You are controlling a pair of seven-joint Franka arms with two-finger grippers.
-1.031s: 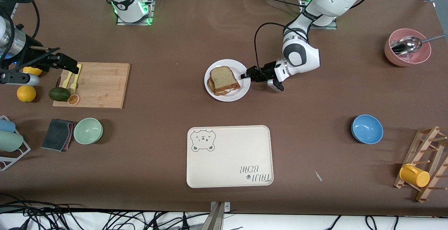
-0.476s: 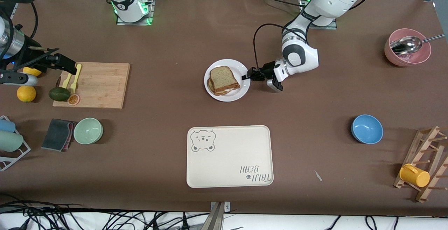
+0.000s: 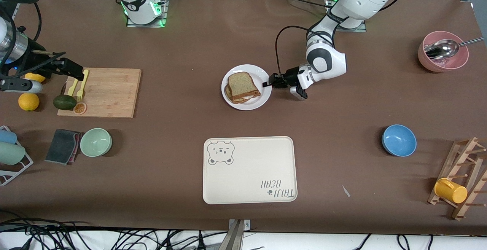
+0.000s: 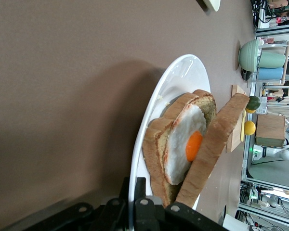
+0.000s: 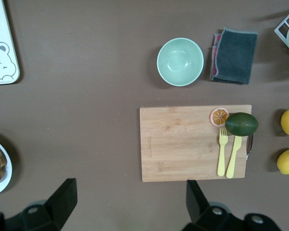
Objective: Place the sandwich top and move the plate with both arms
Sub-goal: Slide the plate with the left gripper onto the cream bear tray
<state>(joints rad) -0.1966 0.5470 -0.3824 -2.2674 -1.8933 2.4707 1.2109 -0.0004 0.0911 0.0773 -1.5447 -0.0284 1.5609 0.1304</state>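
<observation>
Bread, the sandwich top (image 3: 241,83), was leaned on the egg slice on the plate (image 3: 255,103) at frame centre. The plate's rim was clamped by the left gripper (image 3: 268,83). The right gripper (image 3: 72,69), spread wide, was held over the cutting board (image 3: 110,92) at middle left. Bare brown table (image 3: 182,128) was seen around the plate.

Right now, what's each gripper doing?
Left gripper: jaws closed on the rim of the plate.
Right gripper: jaws open, empty, above the cutting board.
</observation>
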